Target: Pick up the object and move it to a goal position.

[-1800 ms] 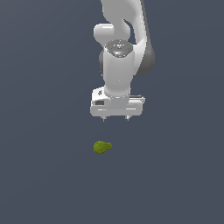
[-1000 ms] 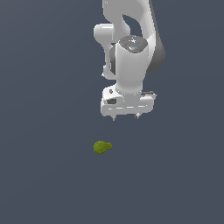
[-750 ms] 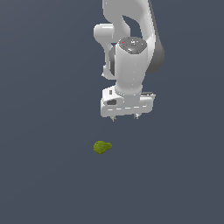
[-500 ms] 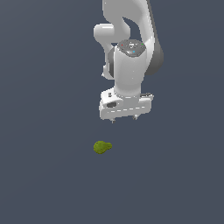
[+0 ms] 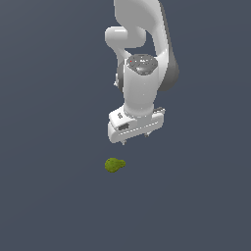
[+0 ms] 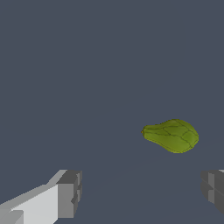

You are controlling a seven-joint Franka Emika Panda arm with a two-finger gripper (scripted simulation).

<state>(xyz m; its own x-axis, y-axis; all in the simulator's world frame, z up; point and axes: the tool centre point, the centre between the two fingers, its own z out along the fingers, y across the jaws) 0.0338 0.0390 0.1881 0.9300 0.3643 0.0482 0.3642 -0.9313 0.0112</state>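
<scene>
The object (image 5: 114, 164) is a small olive-green, pear-shaped lump lying on the dark grey floor. My white gripper (image 5: 136, 139) hangs above it, a little to the exterior view's right, and does not touch it. In the wrist view the object (image 6: 173, 135) lies ahead of the two grey fingertips (image 6: 68, 194), off the line between them. The gripper (image 6: 140, 192) is open and nothing sits between its fingers.
A flat, dark grey floor (image 5: 54, 196) surrounds the object. The white arm (image 5: 142, 59) rises behind the gripper toward the exterior view's top.
The hand has turned about its vertical axis and come down a little toward the object. The object has stayed in place.
</scene>
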